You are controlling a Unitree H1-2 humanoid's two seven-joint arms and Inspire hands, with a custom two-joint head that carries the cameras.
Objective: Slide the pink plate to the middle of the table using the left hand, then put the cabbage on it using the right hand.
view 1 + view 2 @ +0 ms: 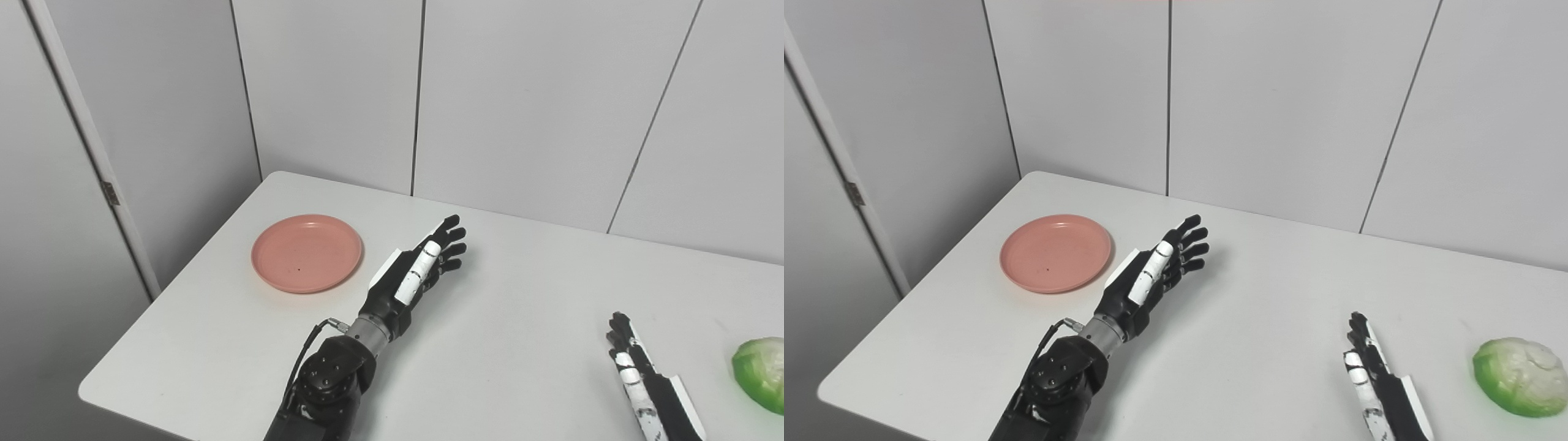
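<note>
The pink plate (306,252) is sitting empty at the left end of the white table (1249,318), well short of the middle, so the slide is not yet done. The left hand (422,263) is hanging just to the right of the plate, apart from its rim, with its fingers stretched out and slightly spread, palm turned edge-on, holding nothing. The right hand (1366,361) is waiting low at the near right, fingers straight and lying close together, also empty; the frame edge is cutting off its lower part, so I am only fairly sure nothing is tucked under it. The cabbage (1519,376) is resting on the table at the far right, near that hand but not touching it. Judgement for the step in hand: the left hand is standing on the side toward which the plate must travel, so it probably needs to reach over or round to the plate's far left rim, or lay its fingertips flat inside the dish, and then be drawing it rightward with light, even downward pressure so the shallow rim is not tipping or skidding away. No brands, labels or legible writing are showing on any item.
</note>
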